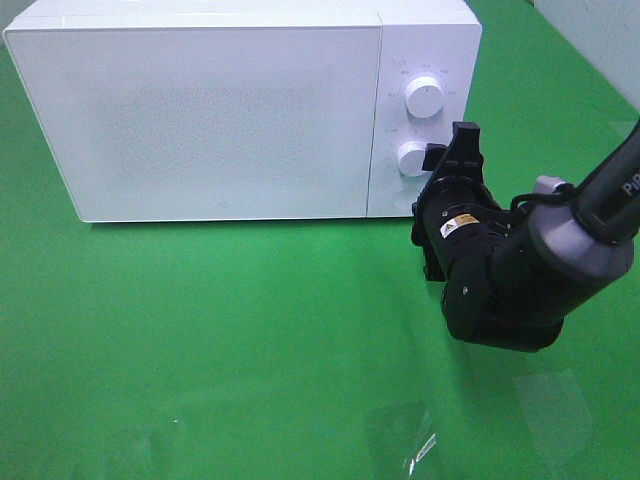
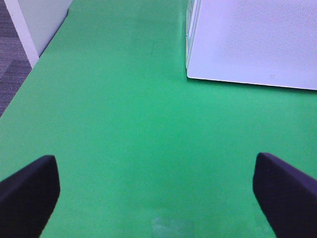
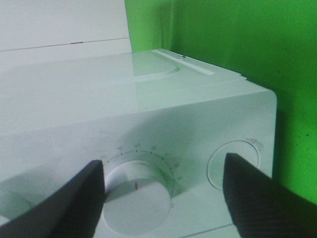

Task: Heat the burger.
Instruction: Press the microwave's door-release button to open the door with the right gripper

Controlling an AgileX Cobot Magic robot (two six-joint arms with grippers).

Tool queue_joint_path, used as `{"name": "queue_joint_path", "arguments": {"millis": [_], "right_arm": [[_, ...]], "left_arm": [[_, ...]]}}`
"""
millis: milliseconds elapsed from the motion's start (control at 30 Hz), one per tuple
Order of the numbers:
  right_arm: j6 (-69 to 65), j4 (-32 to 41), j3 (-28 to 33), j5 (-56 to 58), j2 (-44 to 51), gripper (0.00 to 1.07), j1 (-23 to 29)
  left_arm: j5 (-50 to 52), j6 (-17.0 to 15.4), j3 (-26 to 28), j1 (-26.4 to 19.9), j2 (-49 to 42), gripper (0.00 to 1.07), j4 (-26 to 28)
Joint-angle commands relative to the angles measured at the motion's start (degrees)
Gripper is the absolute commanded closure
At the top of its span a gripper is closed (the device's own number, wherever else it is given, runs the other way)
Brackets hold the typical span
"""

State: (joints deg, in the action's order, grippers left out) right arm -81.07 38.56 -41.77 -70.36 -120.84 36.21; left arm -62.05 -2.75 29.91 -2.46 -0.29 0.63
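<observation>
Surface: green mat [image 1: 250, 330], closed white microwave [image 1: 200, 110] | left gripper [image 2: 156, 168] wide apart, empty | right gripper [image 3: 163, 168] spread astride lower dial [image 3: 136, 201]

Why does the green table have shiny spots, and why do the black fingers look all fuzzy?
Exterior high view: pale glare patches on the glossy green table, and the white box-shaped microwave looks washed out. Left wrist view: the left gripper has blurry black fingertips, likely too near the lens. Right wrist view: the right gripper has soft fingertips too; the white round dial looks sharper.
</observation>
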Motion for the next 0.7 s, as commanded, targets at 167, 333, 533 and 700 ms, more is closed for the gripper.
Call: {"name": "queue_joint_path", "arguments": {"millis": [167, 333, 533, 700], "right_arm": [[7.79, -5.16, 4.98, -7.68, 6.7, 0.31, 0.0], [12.66, -8.59, 8.71, -1.15, 11.75, 0.31, 0.0], [24.18, -14.5, 11.52, 9.91, 18.11, 0.32, 0.0], [33.12, -17.3, 11.57, 22.29, 22.75, 0.32, 0.0]], "left_arm": [[0.69, -0.29, -0.23, -0.11, -0.92, 0.09, 0.23], [0.69, -0.29, -0.23, -0.11, -0.92, 0.09, 0.23], [0.69, -0.29, -0.23, -0.11, -0.92, 0.09, 0.23], [0.69, -0.29, -0.23, -0.11, -0.92, 0.09, 0.23]]}}
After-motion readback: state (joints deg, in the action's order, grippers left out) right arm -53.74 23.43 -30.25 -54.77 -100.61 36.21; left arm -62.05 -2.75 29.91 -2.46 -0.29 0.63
